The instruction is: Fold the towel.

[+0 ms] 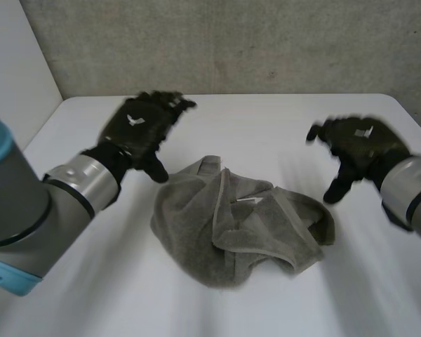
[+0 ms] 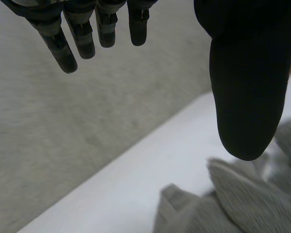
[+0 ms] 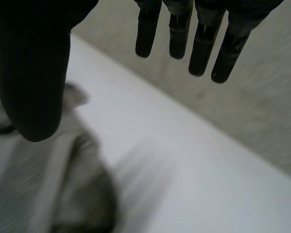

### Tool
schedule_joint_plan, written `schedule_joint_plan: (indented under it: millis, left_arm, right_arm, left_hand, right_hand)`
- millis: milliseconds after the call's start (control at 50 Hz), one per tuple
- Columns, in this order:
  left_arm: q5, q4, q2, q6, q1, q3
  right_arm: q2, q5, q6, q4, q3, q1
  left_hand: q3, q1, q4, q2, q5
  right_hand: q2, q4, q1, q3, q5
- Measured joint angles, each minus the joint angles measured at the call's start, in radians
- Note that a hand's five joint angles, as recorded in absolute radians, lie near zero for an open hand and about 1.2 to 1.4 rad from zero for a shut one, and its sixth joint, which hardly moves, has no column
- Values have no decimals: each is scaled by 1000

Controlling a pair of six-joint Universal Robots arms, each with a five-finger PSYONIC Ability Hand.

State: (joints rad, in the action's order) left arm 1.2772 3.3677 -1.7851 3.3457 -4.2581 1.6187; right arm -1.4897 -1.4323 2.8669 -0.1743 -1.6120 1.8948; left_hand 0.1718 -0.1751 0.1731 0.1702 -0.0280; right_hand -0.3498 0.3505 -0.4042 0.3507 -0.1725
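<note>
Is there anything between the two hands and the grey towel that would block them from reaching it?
Nothing visible does. The towel lies crumpled on the white table between the left hand and the right hand. Both hands are open and apart from it, with only bare table in between.

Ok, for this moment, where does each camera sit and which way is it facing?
Head view: between and behind the arms, looking down at the white table and crumpled grey towel; both arms show, left hand and right hand open on either side of it.
Left wrist view: on the left wrist, looking along the palm; its straight fingers, beyond them towel, table and grey wall.
Right wrist view: on the right wrist, likewise, with its own fingers.
Shared: all three see towel and table.
</note>
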Motion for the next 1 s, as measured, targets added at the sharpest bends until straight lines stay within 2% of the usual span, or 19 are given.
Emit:
schedule_joint_plan:
  millis: [160, 220, 360, 500, 540, 560, 580, 600, 620, 640, 660, 680, 700, 780, 900, 960, 1000]
  left_arm:
    - [-121, -1, -114, 157, 14, -6]
    - [-158, 3, -165, 205, 32, -9]
    - [-176, 8, -279, 283, 61, -51]
    - [-171, 8, -359, 334, 79, -94]
    - [-166, 8, -381, 347, 84, -112]
    - [-164, 8, -387, 350, 86, -119]
    - [-162, 8, -392, 353, 88, -129]
    - [-162, 8, -392, 353, 88, -129]
    - [-159, 8, -395, 354, 90, -141]
    - [-157, 8, -397, 354, 91, -150]
    - [-157, 8, -397, 354, 91, -150]
    - [-152, 9, -396, 354, 92, -164]
    - [-146, 10, -394, 353, 93, -176]
    - [-108, 23, -377, 350, 96, -237]
    - [44, 87, -313, 323, 100, -364]
    - [174, 134, -247, 268, 100, -419]
    - [214, 144, -223, 242, 101, -424]
  right_arm:
    - [4, 75, 30, 16, -153, 15]
    - [11, 106, 105, 74, -232, 31]
    - [114, 118, 215, 204, -308, 84]
    - [213, 116, 224, 251, -300, 102]
    - [245, 115, 221, 271, -292, 103]
    - [255, 115, 220, 280, -289, 103]
    - [264, 114, 219, 294, -282, 101]
    - [264, 114, 219, 294, -282, 101]
    - [270, 113, 218, 308, -274, 99]
    - [271, 112, 217, 321, -263, 97]
    - [271, 112, 217, 321, -263, 97]
    - [270, 112, 217, 326, -257, 95]
    - [264, 112, 216, 339, -233, 92]
    - [235, 112, 211, 358, -159, 88]
    - [158, 111, 172, 460, -27, 88]
    - [114, 112, 140, 563, 6, 92]
    - [84, 113, 117, 635, 17, 96]
  left_hand:
    - [0, -2, 0, 4, 0]
    - [9, -2, 5, 12, 0]
    - [20, -15, 19, 22, 0]
    - [60, -65, 58, 73, -24]
    - [143, -142, 141, 145, -112]
    - [364, -380, 365, 387, -326]
    - [464, -467, 445, 467, -414]
    - [464, -467, 445, 467, -414]
    - [721, -741, 722, 747, -687]
    - [838, -852, 839, 856, -804]
    - [838, -852, 839, 856, -804]
    - [894, -892, 896, 899, -862]
    - [894, -892, 896, 899, -862]
    - [1010, -982, 1015, 1018, -958]
    - [1034, -999, 1039, 1042, -974]
    - [1039, -999, 1043, 1045, -979]
    - [1040, -997, 1043, 1045, -979]
  right_hand:
    - [-13, 14, -17, 14, -16]
    - [-13, 14, -17, 14, -16]
    - [-13, 14, -16, 14, -16]
    - [-65, 60, -76, 66, -59]
    - [-239, 221, -269, 221, -218]
    - [-326, 306, -363, 305, -302]
    - [-461, 462, -534, 454, -448]
    - [-461, 462, -534, 454, -448]
    - [-717, 699, -773, 706, -676]
    - [-743, 732, -828, 730, -723]
    - [-743, 732, -828, 730, -723]
    - [-743, 732, -828, 730, -723]
    - [-817, 820, -936, 819, -817]
    - [-844, 847, -966, 845, -844]
    - [-860, 863, -983, 861, -861]
    - [-860, 864, -984, 861, -863]
    - [-864, 865, -986, 861, -863]
